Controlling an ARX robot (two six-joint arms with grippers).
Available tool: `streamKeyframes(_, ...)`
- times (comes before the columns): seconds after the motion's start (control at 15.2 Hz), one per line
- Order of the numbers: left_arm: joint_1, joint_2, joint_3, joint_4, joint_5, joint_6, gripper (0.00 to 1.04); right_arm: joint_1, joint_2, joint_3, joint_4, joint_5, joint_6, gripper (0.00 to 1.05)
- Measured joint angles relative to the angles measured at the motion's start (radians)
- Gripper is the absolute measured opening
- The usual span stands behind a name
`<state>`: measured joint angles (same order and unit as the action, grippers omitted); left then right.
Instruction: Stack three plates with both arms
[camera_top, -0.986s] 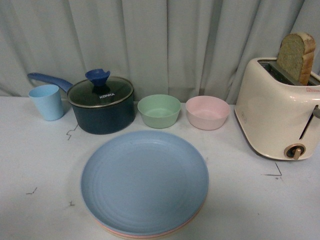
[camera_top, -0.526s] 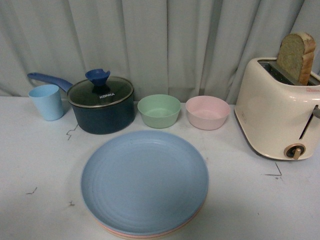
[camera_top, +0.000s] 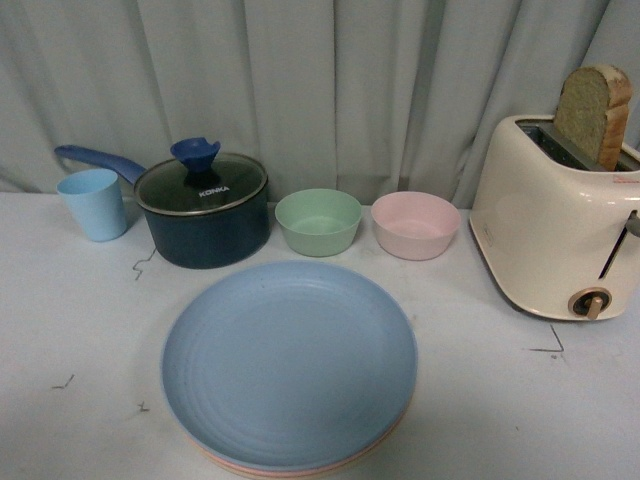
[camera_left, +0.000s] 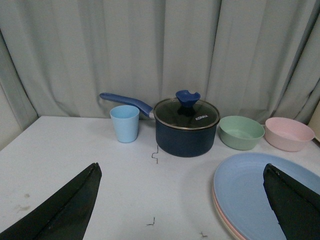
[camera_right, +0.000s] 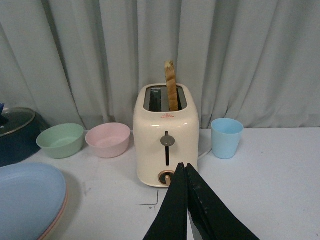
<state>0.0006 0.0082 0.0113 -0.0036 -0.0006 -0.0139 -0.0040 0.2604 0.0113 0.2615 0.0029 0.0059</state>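
The plates lie in one stack on the white table, the light blue plate (camera_top: 289, 362) on top. Under it a pink rim (camera_top: 330, 468) and a cream edge peek out at the front. The stack also shows in the left wrist view, blue plate (camera_left: 250, 190), and in the right wrist view, blue plate (camera_right: 25, 197). Neither arm appears in the front view. My left gripper (camera_left: 181, 190) is open, its black fingers (camera_left: 65, 210) wide apart above the table beside the stack, holding nothing. My right gripper (camera_right: 184, 167) is shut and empty, pointing at the toaster.
Behind the stack stand a dark blue lidded saucepan (camera_top: 203, 208), a green bowl (camera_top: 318, 221), a pink bowl (camera_top: 414, 224) and a light blue cup (camera_top: 93, 203). A cream toaster (camera_top: 555, 215) holding a bread slice (camera_top: 594, 112) is at the right. Another blue cup (camera_right: 226, 137) stands beside the toaster.
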Motion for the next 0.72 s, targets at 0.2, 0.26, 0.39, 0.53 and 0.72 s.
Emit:
streamKeyframes(0.2, 0.000, 0.000, 0.000, 0.000, 0.000, 0.000, 0.98, 0.000, -0.060, 0.000, -0.060, 0.000, 0.000, 0.02)
streamKeyframes(0.26, 0.000, 0.000, 0.000, 0.000, 0.000, 0.000, 0.98, 0.000, -0.076, 0.000, -0.076, 0.000, 0.000, 0.02)
streamKeyframes(0.39, 0.000, 0.000, 0.000, 0.000, 0.001, 0.000, 0.98, 0.000, -0.186, 0.000, -0.242, -0.003, 0.000, 0.02)
streamKeyframes(0.53, 0.000, 0.000, 0.000, 0.001, 0.001, 0.000, 0.98, 0.003, -0.256, 0.003, -0.258, -0.002, 0.000, 0.02)
streamKeyframes(0.72, 0.000, 0.000, 0.000, 0.001, 0.000, 0.000, 0.98, 0.004, -0.256, 0.000, -0.265, -0.003, 0.000, 0.02)
